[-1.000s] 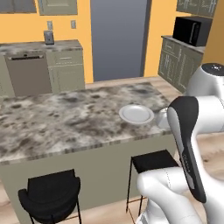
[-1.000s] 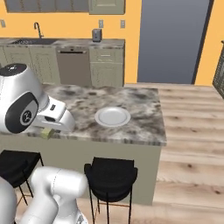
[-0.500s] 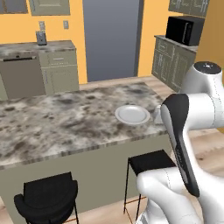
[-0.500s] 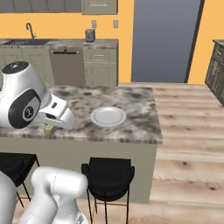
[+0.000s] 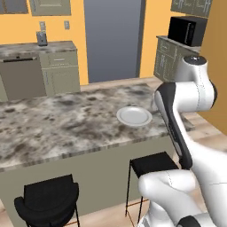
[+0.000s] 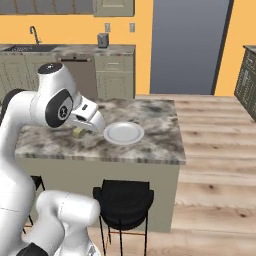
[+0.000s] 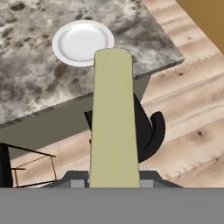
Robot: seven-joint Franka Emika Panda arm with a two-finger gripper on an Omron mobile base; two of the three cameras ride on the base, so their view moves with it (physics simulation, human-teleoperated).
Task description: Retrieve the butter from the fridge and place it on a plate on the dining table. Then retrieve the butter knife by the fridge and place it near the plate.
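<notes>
the arm has moved closer to the plate; the end effector (image 7: 113, 181) still grips the butter (image 7: 113, 122), with the plate (image 7: 83, 41) now just ahead for the drop.

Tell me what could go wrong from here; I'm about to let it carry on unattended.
The butter sticks out far past the claw, held by one end, so it might tilt or slip. It hangs over the floor, short of the plate; dropped now, it would miss the dining table.
</notes>
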